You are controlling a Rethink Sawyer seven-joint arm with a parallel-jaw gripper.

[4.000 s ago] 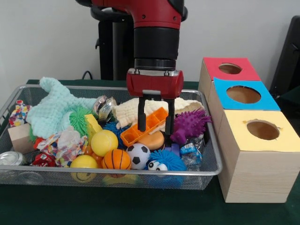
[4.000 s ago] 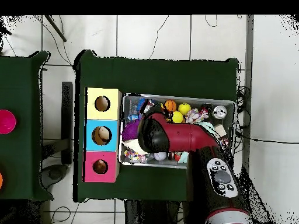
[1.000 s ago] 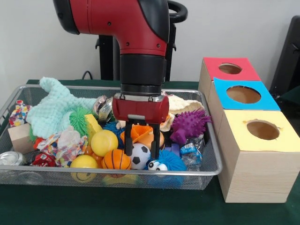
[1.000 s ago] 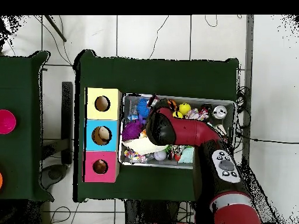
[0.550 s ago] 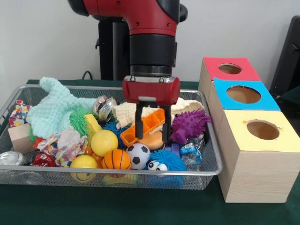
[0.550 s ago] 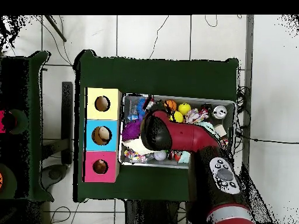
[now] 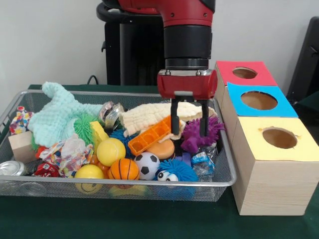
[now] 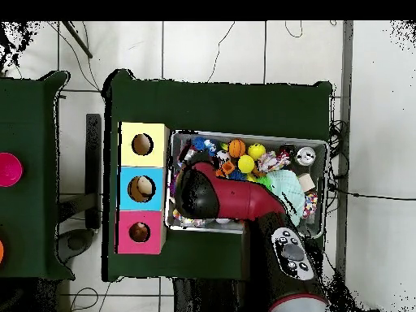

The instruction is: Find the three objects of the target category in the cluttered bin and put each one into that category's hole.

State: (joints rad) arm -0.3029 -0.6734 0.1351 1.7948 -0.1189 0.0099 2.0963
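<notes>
- Your gripper (image 7: 190, 127) hangs over the purple spiky ball (image 7: 202, 133), its two thin black fingers (image 7: 174, 125) spread apart with nothing between them.
- That rubbery ball with its soft spines sits at the boxes' end of the wire-mesh bin (image 7: 225, 180); one finger drops in front of it, the other stands just beside the orange tray.
- The orange tray (image 7: 152, 136), a hard plastic piece with square compartments, lies tilted just beside the spiky ball, away from the boxes.
- Behind the spiky ball a cream waffle-weave cloth (image 7: 149, 114) is draped across the pile.
- In front of the spiky ball you've got a crinkly blue wrapper (image 7: 201, 159) and a shaggy blue ball with googly eyes (image 7: 174, 172).
- Beside that shaggy ball, moving away from the spiky ball: a small soccer ball (image 7: 146, 165), a mini basketball (image 7: 123, 170), then two smooth yellow balls (image 7: 110, 151).
- Well apart from the spiky ball, at the bin's other end, a fluffy mint knit cloth (image 7: 62, 115) is heaped up, a shiny metal can (image 7: 12, 169) in the corner below it.
- Past the spiky ball, outside the bin, stand three wooden boxes, each with a round hole on top: yellow-topped (image 7: 279, 142), blue-topped (image 7: 259, 100), red-topped (image 7: 244, 73).
- From overhead, the red arm (image 8: 244, 201) covers much of the bin, and the spiky ball is hidden.
</notes>
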